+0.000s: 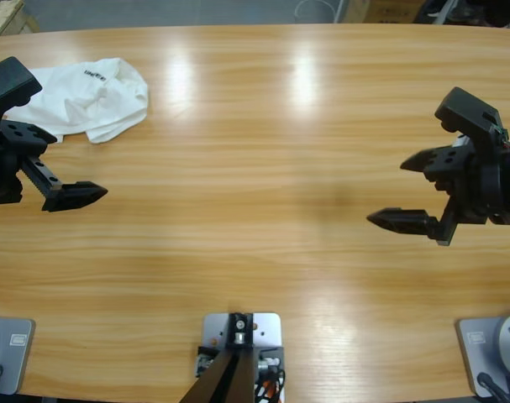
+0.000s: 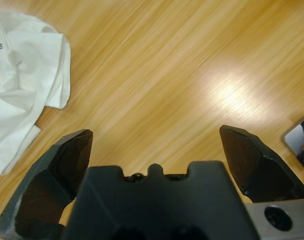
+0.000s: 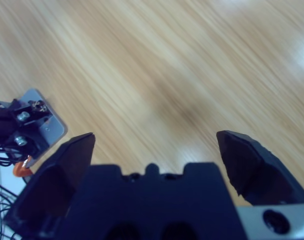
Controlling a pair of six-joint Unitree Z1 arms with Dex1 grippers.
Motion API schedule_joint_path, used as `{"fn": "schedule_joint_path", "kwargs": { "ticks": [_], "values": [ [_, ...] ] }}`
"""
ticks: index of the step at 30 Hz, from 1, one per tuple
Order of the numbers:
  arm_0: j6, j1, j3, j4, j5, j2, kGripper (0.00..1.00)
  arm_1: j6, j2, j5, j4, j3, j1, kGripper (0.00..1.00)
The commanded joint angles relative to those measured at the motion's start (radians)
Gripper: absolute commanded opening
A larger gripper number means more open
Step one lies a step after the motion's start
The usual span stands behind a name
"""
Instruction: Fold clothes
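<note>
A crumpled white T-shirt lies at the table's far left. Dark lettering shows at its neck; only "EE" can be read, in the left wrist view. The left gripper, just near of the shirt, gapes wide and empty. The right gripper, far right, is likewise wide open, holding nothing.
</note>
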Motion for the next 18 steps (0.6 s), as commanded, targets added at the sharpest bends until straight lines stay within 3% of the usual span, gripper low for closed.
{"fn": "schedule_joint_path", "kwargs": {
  "ticks": [1,18],
  "values": [
    [-0.012,-0.033,0.116,-0.031,0.018,-0.021,1.000,-0.003,0.010,-0.037,-0.088,0.079,0.012,1.000],
    [-0.014,-0.045,0.154,-0.107,0.018,0.031,1.000,-0.003,0.097,-0.015,-0.159,0.104,0.012,1.000]
  ]
}}
